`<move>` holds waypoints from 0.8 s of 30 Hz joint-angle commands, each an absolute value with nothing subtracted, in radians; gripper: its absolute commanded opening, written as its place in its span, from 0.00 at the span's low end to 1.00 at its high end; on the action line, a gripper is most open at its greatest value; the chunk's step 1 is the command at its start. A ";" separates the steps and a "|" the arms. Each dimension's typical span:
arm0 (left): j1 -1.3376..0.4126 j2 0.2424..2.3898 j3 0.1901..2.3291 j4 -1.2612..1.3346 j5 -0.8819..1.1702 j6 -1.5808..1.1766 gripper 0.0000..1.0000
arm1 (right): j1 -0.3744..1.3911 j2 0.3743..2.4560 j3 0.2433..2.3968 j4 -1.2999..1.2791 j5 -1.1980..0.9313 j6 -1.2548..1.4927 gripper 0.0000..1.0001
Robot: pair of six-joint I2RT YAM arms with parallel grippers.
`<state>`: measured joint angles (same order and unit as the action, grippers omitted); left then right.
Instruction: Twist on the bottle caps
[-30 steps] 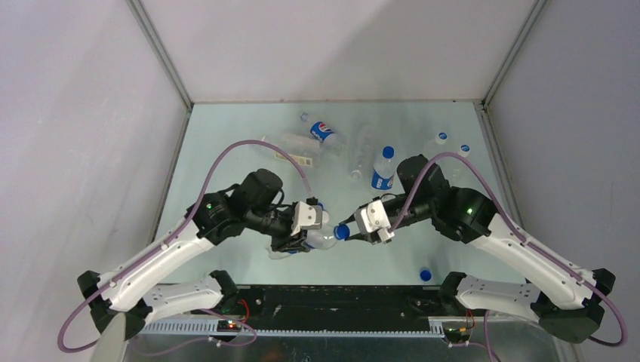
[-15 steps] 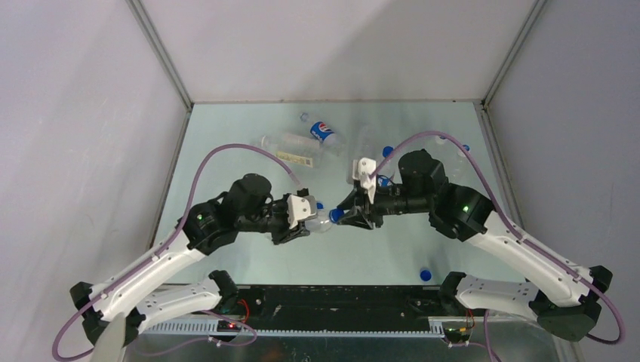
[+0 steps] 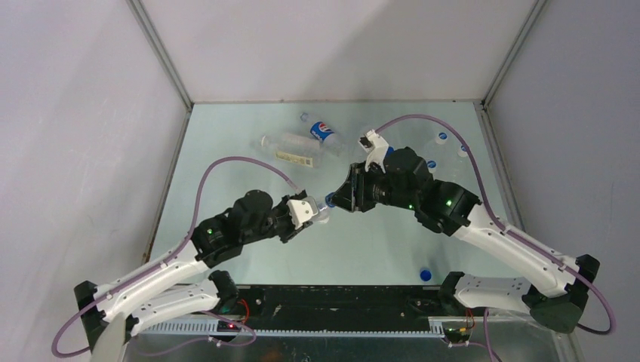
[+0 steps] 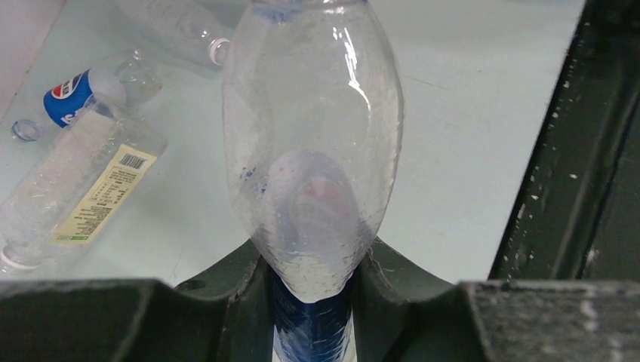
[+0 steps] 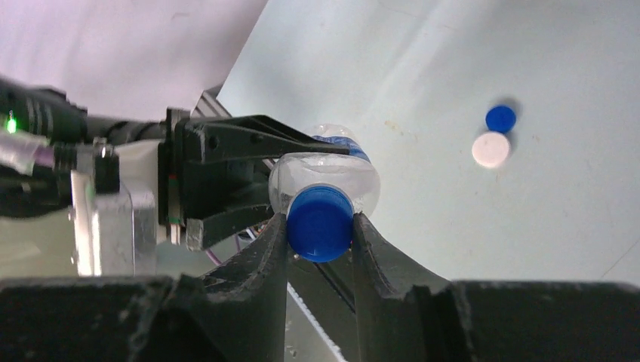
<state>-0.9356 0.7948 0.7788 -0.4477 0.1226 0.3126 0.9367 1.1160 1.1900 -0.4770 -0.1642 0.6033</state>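
Observation:
My left gripper [image 3: 313,217] is shut on a clear plastic bottle [image 3: 323,215] and holds it off the table. In the left wrist view the bottle's mouth end points towards the camera, its blue-labelled body pinched in the gripper [image 4: 311,302]. My right gripper [image 3: 337,202] faces it and is shut on a blue cap [image 3: 330,200] that sits on the bottle's mouth. In the right wrist view the cap [image 5: 320,222] is squeezed in the gripper [image 5: 320,234], with the bottle's shoulder [image 5: 332,170] just behind it.
Behind the arms lie a blue-labelled bottle [image 3: 323,132] and a pale-labelled bottle [image 3: 290,151]. Capped bottles [image 3: 440,140] stand at the far right. A loose blue cap [image 3: 425,274] lies near the front edge. A blue cap [image 5: 500,118] and a white cap [image 5: 491,149] lie together.
Both grippers have carried the bottle and cap away from the front edge. The right wrist has turned round with the cap held at the bottle's mouth.

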 commanded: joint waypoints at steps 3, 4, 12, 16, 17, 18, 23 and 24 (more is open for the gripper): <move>-1.012 0.778 0.749 -0.061 0.056 0.278 0.00 | 0.957 1.158 1.190 -0.456 -0.095 0.832 0.23; -1.012 0.779 0.738 -0.053 0.052 0.269 0.00 | 0.956 1.151 1.190 -0.440 -0.097 0.814 0.27; -0.998 0.740 0.656 -0.084 -0.026 0.189 0.00 | 0.943 1.062 1.190 -0.377 -0.144 0.524 0.66; -0.966 0.725 0.643 -0.134 0.036 0.154 0.00 | 0.903 1.006 1.189 -0.390 -0.208 0.424 0.75; -0.956 0.724 0.646 -0.157 0.056 0.150 0.00 | 0.884 0.996 1.189 -0.394 -0.232 0.386 0.76; -0.934 0.724 0.648 -0.170 0.101 0.145 0.00 | 0.874 0.976 1.189 -0.395 -0.292 0.360 0.79; -0.807 0.767 0.697 -0.278 0.370 0.156 0.00 | 0.825 0.916 1.190 -0.433 -0.423 0.097 0.83; -0.793 0.777 0.720 -0.313 0.456 0.164 0.00 | 0.822 0.912 1.189 -0.451 -0.452 0.062 0.83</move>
